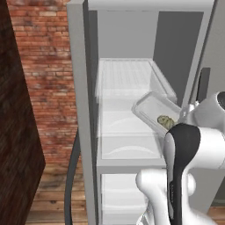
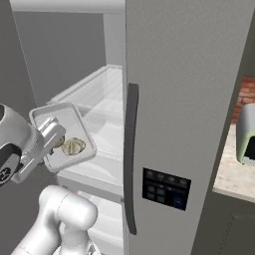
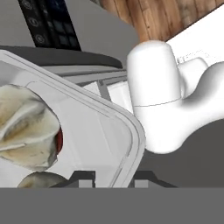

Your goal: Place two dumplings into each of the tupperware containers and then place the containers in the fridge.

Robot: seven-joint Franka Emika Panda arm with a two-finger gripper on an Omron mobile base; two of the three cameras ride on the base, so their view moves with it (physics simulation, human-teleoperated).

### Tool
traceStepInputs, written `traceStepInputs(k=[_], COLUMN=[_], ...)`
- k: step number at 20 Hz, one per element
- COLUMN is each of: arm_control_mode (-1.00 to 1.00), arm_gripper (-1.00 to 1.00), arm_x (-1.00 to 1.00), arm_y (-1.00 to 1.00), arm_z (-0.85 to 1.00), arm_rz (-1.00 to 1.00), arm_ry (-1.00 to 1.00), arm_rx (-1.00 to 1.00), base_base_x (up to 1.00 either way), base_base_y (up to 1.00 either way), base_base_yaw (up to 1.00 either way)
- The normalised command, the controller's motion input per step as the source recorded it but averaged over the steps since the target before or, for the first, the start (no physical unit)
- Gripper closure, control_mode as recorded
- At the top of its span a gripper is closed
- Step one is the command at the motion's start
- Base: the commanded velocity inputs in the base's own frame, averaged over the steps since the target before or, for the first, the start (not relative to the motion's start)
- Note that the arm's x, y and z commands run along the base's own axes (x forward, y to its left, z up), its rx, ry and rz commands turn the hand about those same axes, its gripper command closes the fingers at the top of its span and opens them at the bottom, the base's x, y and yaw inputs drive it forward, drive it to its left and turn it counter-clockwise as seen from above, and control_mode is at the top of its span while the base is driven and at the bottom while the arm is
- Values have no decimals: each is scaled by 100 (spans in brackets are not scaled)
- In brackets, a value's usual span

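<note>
Tupperware container (image 2: 74, 130) held tilted in front of open fridge (image 1: 132, 83), just off the near edge of a white shelf (image 1: 127, 127). Dumplings (image 2: 73, 146) inside; two seem visible in hand view. End effector (image 2: 50, 142) pinched narrow on container's near rim. Loading looks done for this tray; setting it on shelf remains. Other container's status unknown.

This is a home kitchen, rendered rather than real. A tall grey fridge (image 2: 184, 99) stands open, its white inner shelves (image 1: 127, 88) bare and its closed door carrying a dark control panel (image 2: 166, 188) beside a long handle (image 2: 130, 154). Behind it runs a red brick wall (image 1: 48, 79) above a wooden plank floor (image 1: 48, 193). To the right, a pale counter (image 2: 234, 174) holds what may be a small green appliance (image 2: 246, 134), cut off by the frame edge.
</note>
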Motion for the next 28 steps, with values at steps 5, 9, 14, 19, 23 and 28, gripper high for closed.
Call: traceStepInputs(k=[5, 9, 14, 19, 23, 28], arm_control_mode=[-100, -100, -100, -100, -100, -100], arm_gripper=[100, 100, 100, 100, 100, 100], arm_x=[62, 79, 98, 100, 100, 100], arm_y=[25, -1, -9, -2, -9, -24], arm_z=[39, 40, 6, 0, 0, 0], arm_rz=[-5, 0, 0, 0, -2, -2], arm_ry=[0, 0, 2, 1, 0, 0], arm_rx=[-13, -2, 0, 0, 0, 4], base_base_x=[0, 0, 0, 0, 0, 0], base_base_y=[0, 0, 0, 0, 0, 0], base_base_yaw=[0, 0, 0, 0, 0, 0])
